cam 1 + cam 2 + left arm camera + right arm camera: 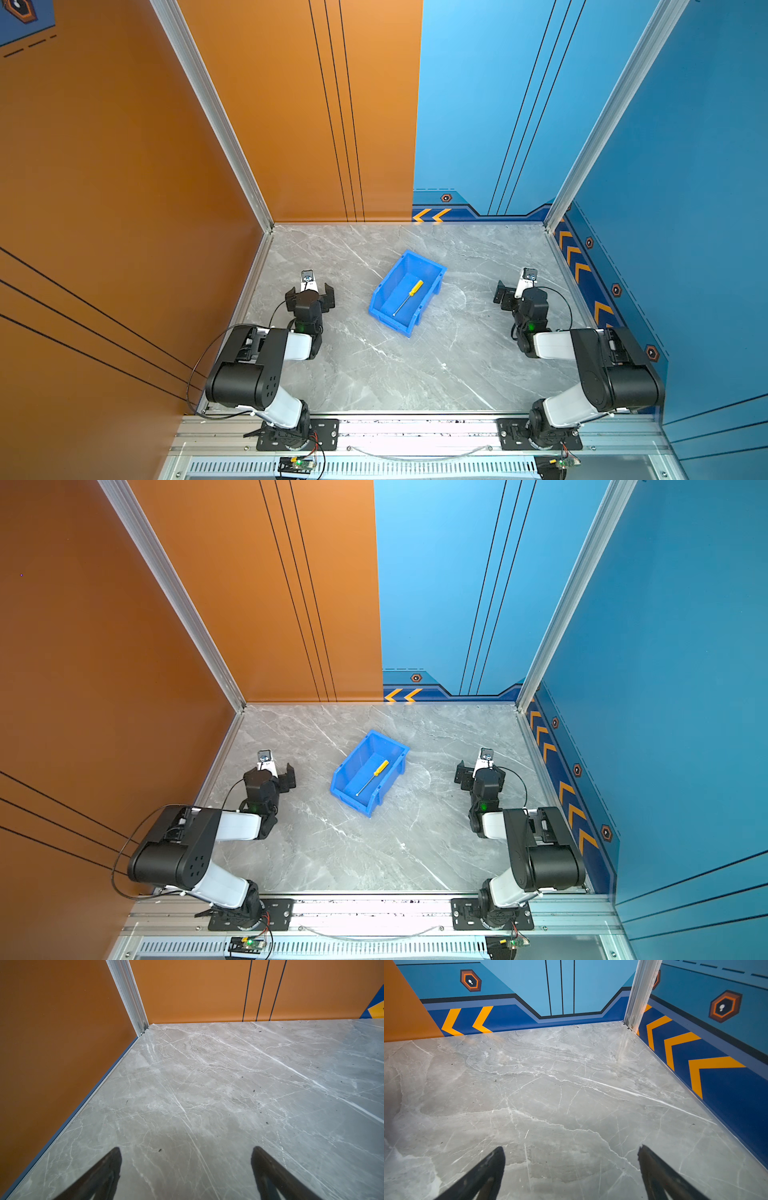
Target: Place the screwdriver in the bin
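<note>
Screwdriver (409, 297): seen in both top views lying flat on the floor of the blue bin, with the yellow handle toward the far end and the silver shaft pointed at the near end. It is touched by neither gripper.
Bin (386, 280): set at an angle near the middle of the marble tabletop (457, 365), between the two arms and well apart from each.
Left gripper (187, 1152): the jaws are spread wide and nothing is held. Only bare marble is shown between the fingertips in the left wrist view.
Right gripper (572, 1150): likewise released, with the jaws parted over bare tabletop and nothing grasped.
Arm posture: both arms are seen folded back at the sides of the table, clear of the bin.
Done: the placement is judged complete, since the tool is contained wholly within the bin walls.
Left: nothing of the task itself appears to be outstanding. At most, a rest pose is to be settled.
</note>
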Robot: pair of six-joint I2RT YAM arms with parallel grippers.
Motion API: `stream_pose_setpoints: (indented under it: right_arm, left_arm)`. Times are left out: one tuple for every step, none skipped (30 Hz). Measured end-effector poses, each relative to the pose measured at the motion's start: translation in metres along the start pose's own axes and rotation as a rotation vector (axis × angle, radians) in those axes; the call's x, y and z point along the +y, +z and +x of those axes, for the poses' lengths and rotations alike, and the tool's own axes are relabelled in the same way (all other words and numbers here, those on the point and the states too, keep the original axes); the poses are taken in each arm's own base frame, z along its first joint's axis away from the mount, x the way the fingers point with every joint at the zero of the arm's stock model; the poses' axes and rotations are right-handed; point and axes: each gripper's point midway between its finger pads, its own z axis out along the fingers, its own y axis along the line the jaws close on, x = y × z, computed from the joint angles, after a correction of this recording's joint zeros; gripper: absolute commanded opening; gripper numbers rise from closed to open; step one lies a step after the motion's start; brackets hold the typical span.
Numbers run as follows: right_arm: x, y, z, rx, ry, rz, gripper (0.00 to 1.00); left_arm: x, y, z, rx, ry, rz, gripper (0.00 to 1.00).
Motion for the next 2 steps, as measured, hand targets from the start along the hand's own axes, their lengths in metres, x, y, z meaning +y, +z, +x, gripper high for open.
stream_pose_setpoints:
  right_arm:
    - [0.0,-0.0001,0.0002,0.0,0.0,0.0,1.0]
    - [0.0,-0.0001,0.0002,0.0,0.0,0.0,1.0]
  left_arm:
    - [0.0003,0.0001,0.0,0.0,0.0,0.0,0.98]
    - [0.0004,0.0002,0.0,0.0,-0.001,0.001,0.98]
